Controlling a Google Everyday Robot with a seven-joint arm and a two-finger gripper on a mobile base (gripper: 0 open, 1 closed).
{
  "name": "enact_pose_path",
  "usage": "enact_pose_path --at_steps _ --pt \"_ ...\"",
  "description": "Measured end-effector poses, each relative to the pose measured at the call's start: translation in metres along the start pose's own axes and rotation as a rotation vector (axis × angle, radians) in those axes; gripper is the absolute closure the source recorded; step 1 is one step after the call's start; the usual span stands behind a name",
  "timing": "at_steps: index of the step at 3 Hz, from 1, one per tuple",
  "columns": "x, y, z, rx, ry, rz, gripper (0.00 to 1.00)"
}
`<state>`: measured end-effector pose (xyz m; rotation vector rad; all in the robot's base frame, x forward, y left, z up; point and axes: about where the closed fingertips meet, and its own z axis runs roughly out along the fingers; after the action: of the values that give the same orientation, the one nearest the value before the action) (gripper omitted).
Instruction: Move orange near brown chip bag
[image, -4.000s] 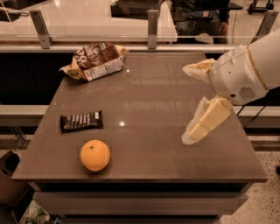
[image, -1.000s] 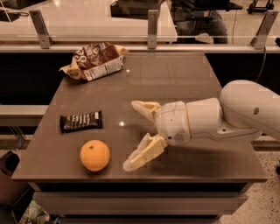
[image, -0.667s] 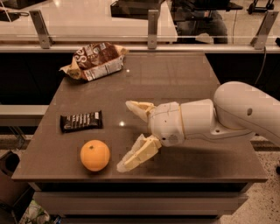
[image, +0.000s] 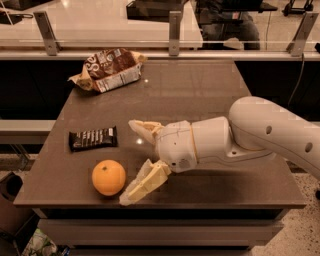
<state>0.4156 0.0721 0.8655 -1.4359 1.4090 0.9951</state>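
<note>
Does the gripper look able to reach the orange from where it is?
Probably yes: the gripper, fingers open, sits right beside the orange with nothing between them; the candy bar lies apart.

Brown chip bag (image: 109, 69): white lettering and a white label panel are seen on the foil; no word can be read.
Candy bar wrapper (image: 93, 138): pale print is carried along the dark wrapper; it cannot be made out.
Gripper (image: 130, 162): it is held low over the front of the table (image: 200, 90), just right of the orange (image: 108, 177), with its fingers spread wide.
Legible text: none can be read.
</note>
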Motion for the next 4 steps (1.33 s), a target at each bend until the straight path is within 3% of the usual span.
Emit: enact_pose_path --at_steps 2,3,4 --pt "0.011 0.018 0.031 -0.107 -0.017 0.047 0.00" --pt "0.013 0.027 0.040 -0.134 -0.017 0.048 0.17" --pt "0.011 0.028 0.041 -0.136 -0.016 0.045 0.41"
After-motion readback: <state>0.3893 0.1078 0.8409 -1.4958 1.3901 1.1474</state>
